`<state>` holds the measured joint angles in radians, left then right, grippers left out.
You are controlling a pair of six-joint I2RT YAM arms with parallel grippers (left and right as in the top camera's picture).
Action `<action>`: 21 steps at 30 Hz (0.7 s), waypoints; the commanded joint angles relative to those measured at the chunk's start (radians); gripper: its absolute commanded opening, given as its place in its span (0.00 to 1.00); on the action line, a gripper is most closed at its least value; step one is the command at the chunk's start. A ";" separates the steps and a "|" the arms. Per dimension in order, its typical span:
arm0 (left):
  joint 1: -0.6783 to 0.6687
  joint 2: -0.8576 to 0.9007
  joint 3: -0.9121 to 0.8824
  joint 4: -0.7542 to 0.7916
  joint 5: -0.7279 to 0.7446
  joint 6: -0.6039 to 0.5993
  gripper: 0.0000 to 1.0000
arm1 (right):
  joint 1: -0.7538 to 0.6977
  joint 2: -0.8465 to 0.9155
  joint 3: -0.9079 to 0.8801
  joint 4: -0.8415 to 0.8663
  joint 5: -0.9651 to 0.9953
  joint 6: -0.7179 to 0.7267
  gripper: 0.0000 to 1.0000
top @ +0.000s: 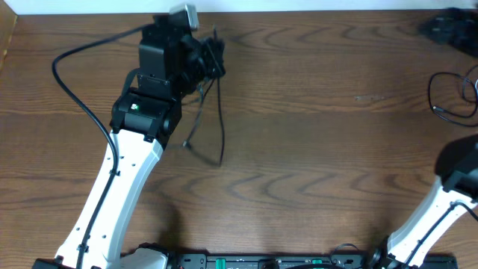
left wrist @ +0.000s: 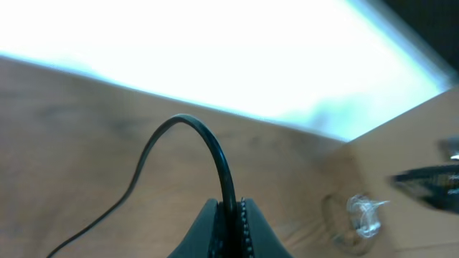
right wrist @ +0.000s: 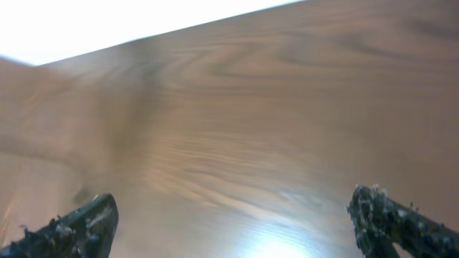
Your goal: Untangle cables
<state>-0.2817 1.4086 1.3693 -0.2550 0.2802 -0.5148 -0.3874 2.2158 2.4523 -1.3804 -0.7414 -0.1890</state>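
Note:
My left gripper (top: 214,58) is near the table's far edge, shut on the thin black cable (top: 222,119). The cable hangs from the jaws and trails toward the front in two strands that end on the wood. In the left wrist view the cable (left wrist: 210,143) arches up out of the closed fingers (left wrist: 231,209) and runs off down to the left. My right gripper (right wrist: 244,215) is open and empty over bare wood; in the overhead view its arm (top: 457,170) shows at the right edge and the gripper is a dark blur near the far right corner. I cannot make out the white cable for sure.
A thin black cord loop (top: 448,96) lies at the right edge, with my right gripper (top: 450,27) in the far right corner. A small blurred whitish thing (left wrist: 362,215) lies on the wood right of the left fingers. The left arm's thick wire (top: 75,90) curves at the far left.

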 commanded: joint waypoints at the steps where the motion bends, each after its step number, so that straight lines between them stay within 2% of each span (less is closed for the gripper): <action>1: -0.001 0.000 0.009 0.106 0.032 -0.116 0.08 | 0.126 -0.018 0.008 0.001 -0.203 -0.101 0.99; 6: -0.001 0.002 0.009 0.221 -0.066 -0.286 0.08 | 0.273 -0.018 0.008 0.057 -0.248 -0.123 0.99; 10: -0.001 0.002 0.009 0.290 -0.087 -0.396 0.08 | 0.384 -0.018 0.008 0.115 -0.336 -0.123 0.99; 13: -0.001 0.002 0.009 0.315 -0.087 -0.429 0.08 | 0.467 -0.018 0.008 0.160 -0.407 -0.128 0.99; 21: -0.001 0.002 0.009 0.317 -0.083 -0.438 0.08 | 0.656 -0.018 0.008 0.161 -0.506 -0.283 0.99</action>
<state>-0.2825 1.4086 1.3693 0.0536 0.2039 -0.9325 0.2310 2.2158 2.4523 -1.2121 -1.1641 -0.3885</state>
